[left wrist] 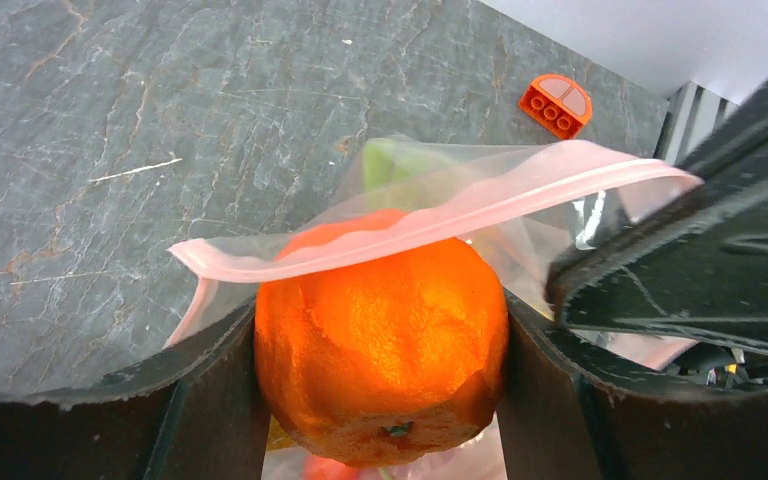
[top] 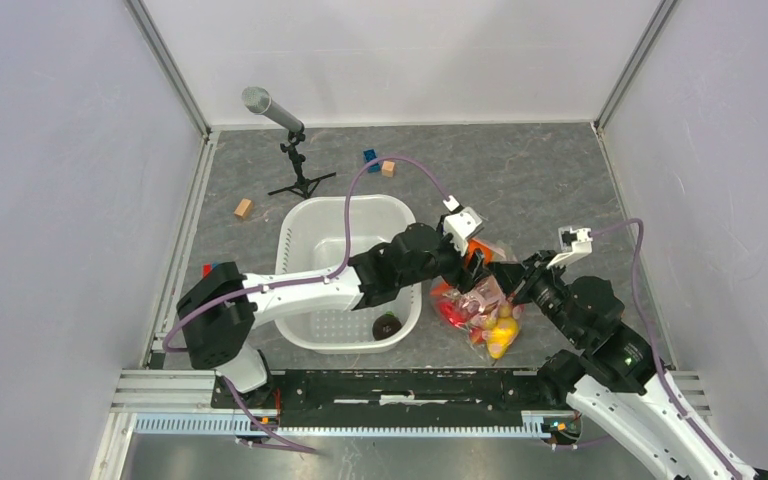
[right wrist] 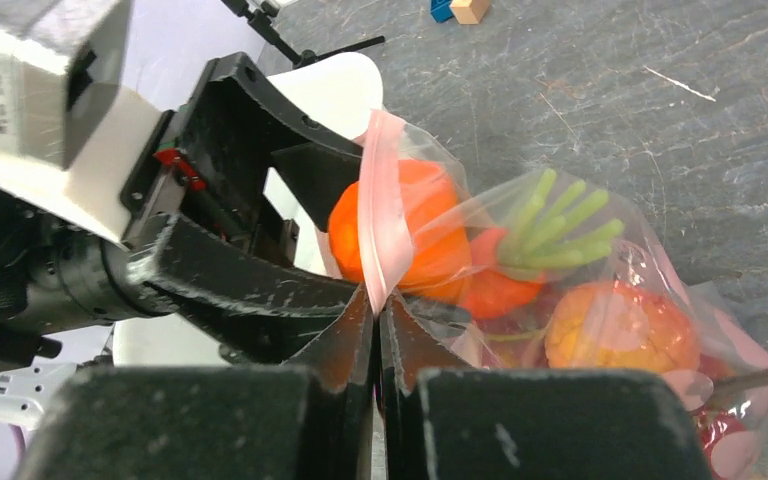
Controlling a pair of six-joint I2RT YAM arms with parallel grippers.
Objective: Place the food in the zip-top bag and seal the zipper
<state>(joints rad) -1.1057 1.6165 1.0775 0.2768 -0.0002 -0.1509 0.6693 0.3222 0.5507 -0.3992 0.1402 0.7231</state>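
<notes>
- The flat clear plastic zip-top bag [top: 480,312] is held up by its mouth over the grey table [top: 560,180], just beside the white plastic basin [top: 340,235], with other toy food [right wrist: 610,325] already seen inside.
- A round orange toy fruit with dimpled skin [left wrist: 380,330] is clamped between the fingers of the left gripper [left wrist: 378,400], right at the bag's mouth.
- The pale pink zipper strip [right wrist: 384,215] is pinched by the right gripper [right wrist: 378,305], jaws closed tight on it.
- The film is judged thin, floppy and slippery, so it's best gripped at the stiffer strip. The orange is probably light and rigid, but being round it could get squirted out.
</notes>
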